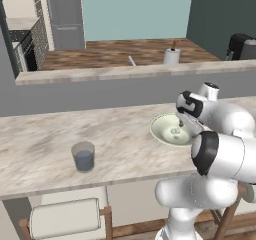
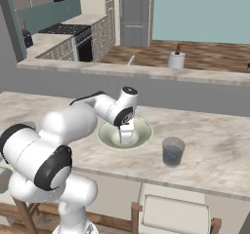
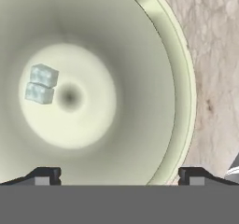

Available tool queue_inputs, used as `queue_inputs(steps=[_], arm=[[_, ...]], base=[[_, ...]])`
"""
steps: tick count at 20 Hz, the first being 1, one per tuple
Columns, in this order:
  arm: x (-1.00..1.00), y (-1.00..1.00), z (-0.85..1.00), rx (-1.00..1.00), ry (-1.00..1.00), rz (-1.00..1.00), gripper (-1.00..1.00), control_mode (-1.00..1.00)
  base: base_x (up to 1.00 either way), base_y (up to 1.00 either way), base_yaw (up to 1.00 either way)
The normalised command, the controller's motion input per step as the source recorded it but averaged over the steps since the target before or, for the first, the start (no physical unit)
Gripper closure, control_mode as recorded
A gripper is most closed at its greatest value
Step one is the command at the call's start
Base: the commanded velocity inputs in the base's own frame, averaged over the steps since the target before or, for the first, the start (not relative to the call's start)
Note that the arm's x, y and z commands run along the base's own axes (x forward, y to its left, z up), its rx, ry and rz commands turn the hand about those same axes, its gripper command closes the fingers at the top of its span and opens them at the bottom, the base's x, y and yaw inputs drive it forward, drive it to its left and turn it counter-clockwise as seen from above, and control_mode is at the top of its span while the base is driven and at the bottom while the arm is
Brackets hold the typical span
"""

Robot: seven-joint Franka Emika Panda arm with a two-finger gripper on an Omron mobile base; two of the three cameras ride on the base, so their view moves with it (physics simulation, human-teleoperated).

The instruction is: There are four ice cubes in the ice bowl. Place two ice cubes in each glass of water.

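- The pincer [image 2: 125, 139] is held spread wide and empty, low over the ice bowl [image 2: 142, 126] at the middle of the right base view; its two dark fingertips [image 3: 45, 175] are seen at the bottom of the hand view, far apart.
- Two ice cubes [image 3: 41, 84] are seen touching each other on the bowl's flat floor, in the left half of the hand view. They lie off to one side of the line between the fingertips, so a straight descent would probably close on nothing or clip only one cube.
- Because the cubes touch, a closing pincer could catch both at once, or push one aside so that it slides across the smooth floor and up the curved wall.
- The cubes are small against the wide opening; a slightly skewed squeeze could make a cube pop out sideways.
- A fingertip could strike the bowl's floor or sloping wall if lowered too far, and the bowl could be nudged along the desk [image 1: 45, 144].
- One glass of water [image 1: 83, 156] stands at the lower left of the left base view, well apart from the bowl; a loosely held cube could be dropped on the long carry across the desk.
- The cubes look pale, whitish-grey and translucent, with crisp edges.
- The bowl is pale cream-green, wide and shallow, with a lighter rim. The glass is short, clear and grey, with bluish water inside.
- Whether cubes already lie in the glass cannot be told.
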Motion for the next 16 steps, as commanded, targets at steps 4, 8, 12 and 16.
queue_inputs(steps=[4, 8, 12, 16], arm=[[0.26, 0.0, -0.18, 0.0, 0.0, 0.0, -1.0, -1.0], [0.19, 0.0, -0.18, 0.0, 0.0, 0.0, -1.0, -1.0], [0.17, 0.0, -0.17, 0.0, 0.0, 0.0, -1.0, -1.0], [0.25, 0.0, -0.11, 0.0, 0.0, 0.0, -1.0, -1.0]], base=[[0.0, 0.0, 0.0], [0.0, 0.0, 0.0], [0.0, 0.0, 0.0], [0.0, 0.0, 0.0]])
